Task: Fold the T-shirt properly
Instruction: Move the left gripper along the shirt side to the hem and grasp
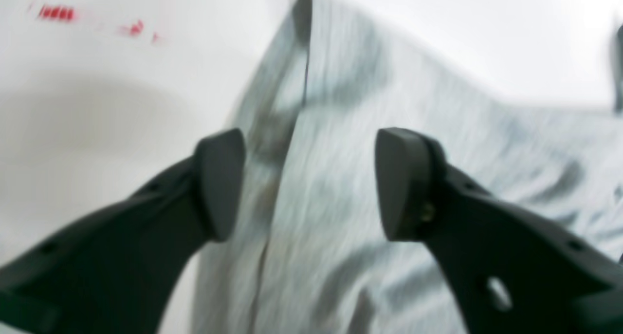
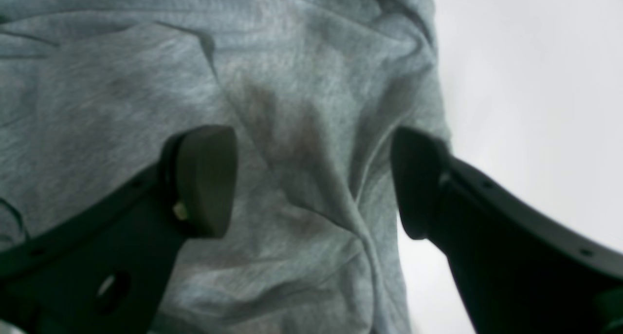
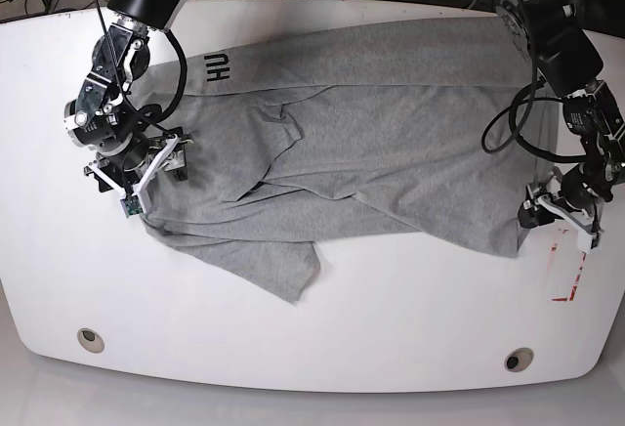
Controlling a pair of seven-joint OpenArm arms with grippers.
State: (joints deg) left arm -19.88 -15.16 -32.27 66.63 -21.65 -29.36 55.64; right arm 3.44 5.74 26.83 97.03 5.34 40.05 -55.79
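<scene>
Two grippers, one at each end of the T-shirt (image 3: 361, 152), both spread apart and grasping nothing. Spread lengthwise across the white table (image 3: 312, 348), grey cloth rumpled, one sleeve pointing toward the near edge, black letters showing at the far corner by the right arm. Right gripper (image 2: 314, 180) poised over a bunched ridge at the shirt's edge, one finger above cloth, the other over bare table: placed, by the look of it, to straddle the edge and pinch it. Left gripper (image 1: 309, 183) likewise released, hanging over a fold line near the opposite edge, picture too blurred for finer detail. Positioned at opposite ends most likely so that both edges can be lifted together and the cloth pulled taut before folding. Red marks (image 3: 566, 270) on the table near the left arm, purpose unclear. Folding hardly started; wrinkles first in need of smoothing.
</scene>
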